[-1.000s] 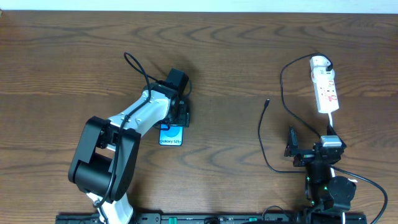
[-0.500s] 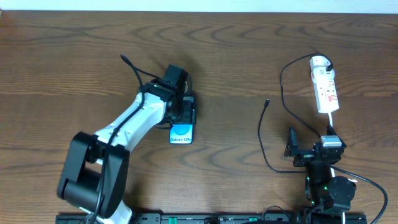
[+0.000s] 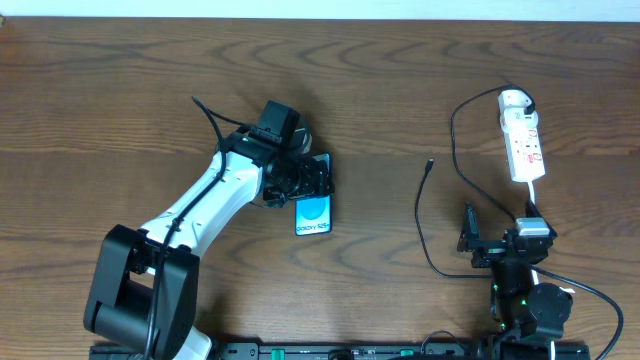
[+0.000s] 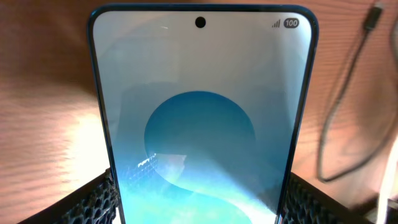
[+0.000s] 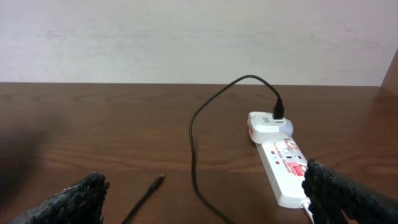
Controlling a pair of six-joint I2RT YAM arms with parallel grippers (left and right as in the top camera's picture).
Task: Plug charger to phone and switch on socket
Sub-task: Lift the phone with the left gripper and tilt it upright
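Gripping the phone [image 3: 313,212] by both long edges in the left claw [image 3: 303,184], left of centre in the overhead frame, screen up, far end jutting past the fingers [image 4: 93,200] toward the lower edge. Holding the right claw [image 5: 205,185] wide open and empty at lower right, with the charger [image 3: 419,215] tip lying on the table [image 3: 400,80] just ahead and the socket [image 3: 524,140] beyond at upper right.

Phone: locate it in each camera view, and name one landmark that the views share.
Overhead: the phone lies left of centre, screen up, partly under the left arm's end.
Left wrist: the phone fills the middle of the picture, top edge upward.
Right wrist: not in it.
Shared landmark: the charger's plug tip, at top right in the left wrist view and at bottom, left of centre, in the right wrist view.
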